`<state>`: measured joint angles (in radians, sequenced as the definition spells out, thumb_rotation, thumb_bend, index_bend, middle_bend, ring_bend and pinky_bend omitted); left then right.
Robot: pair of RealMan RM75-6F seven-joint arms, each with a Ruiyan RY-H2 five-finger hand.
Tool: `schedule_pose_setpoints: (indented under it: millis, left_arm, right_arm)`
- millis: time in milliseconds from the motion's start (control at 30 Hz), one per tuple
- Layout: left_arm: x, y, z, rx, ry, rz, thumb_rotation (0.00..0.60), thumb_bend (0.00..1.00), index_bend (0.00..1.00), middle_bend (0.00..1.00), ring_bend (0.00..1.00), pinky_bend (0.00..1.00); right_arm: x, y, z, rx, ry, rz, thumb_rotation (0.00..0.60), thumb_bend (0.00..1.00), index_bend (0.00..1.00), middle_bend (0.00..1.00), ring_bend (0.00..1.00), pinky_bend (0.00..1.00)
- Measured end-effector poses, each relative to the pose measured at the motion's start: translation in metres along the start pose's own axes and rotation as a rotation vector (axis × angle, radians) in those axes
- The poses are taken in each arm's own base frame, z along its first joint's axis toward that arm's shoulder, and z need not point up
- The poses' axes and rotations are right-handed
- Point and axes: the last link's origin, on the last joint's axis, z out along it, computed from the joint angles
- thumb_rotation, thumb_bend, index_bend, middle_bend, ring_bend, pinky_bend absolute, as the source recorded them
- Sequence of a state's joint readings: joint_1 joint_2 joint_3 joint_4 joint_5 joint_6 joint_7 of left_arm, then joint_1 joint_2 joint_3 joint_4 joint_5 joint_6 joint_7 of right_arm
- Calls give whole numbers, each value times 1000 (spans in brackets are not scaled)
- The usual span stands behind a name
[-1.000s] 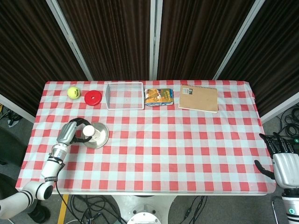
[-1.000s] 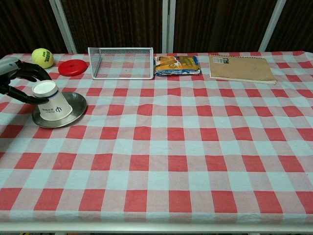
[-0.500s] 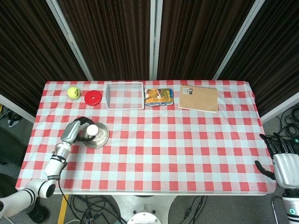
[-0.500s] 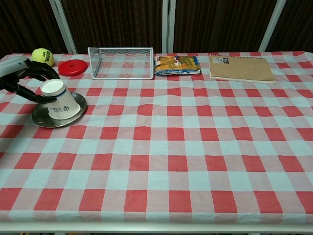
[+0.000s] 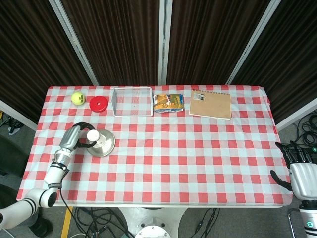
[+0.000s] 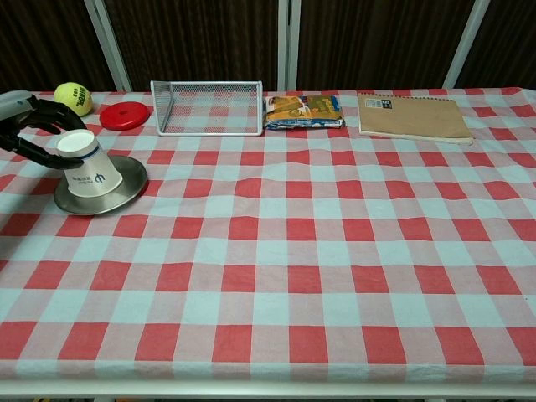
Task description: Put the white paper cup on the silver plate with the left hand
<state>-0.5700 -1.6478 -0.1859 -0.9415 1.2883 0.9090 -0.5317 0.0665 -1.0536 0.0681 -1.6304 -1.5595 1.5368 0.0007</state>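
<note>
The right hand [image 5: 300,171] hangs off the surface's [image 6: 335,251] right edge at about 4 o'clock, fingers apart, holding nothing. At 9 o'clock the left hand [image 6: 32,134] curls around the white paper cup [image 6: 88,164], which stands upside down on the silver plate [image 6: 126,180]. Farther back, at 11 o'clock, lie a red disc [image 6: 124,115] and tennis ball [image 6: 73,98].

The left hand [image 5: 75,138] holds the white paper cup [image 5: 93,136] on the silver plate [image 5: 105,144].

Bright, even light; soft, faint shadows.
</note>
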Motion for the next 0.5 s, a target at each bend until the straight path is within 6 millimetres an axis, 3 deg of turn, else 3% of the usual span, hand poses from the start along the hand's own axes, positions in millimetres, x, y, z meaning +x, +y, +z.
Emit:
schedule_pose_setpoints:
  millis: [367,500]
  left_arm:
    - [-11,20,-21,-88,-106,-10,600,312,519,390,196,166]
    - [-8,18,-18,-77,-96,6,600,312,519,390,196,166]
  right_arm:
    - [-1,0,1,-3,-3,0,600,163,138,223,73,166]
    - [0,0,2,-3,1,-2,600,162,138,223,73,166]
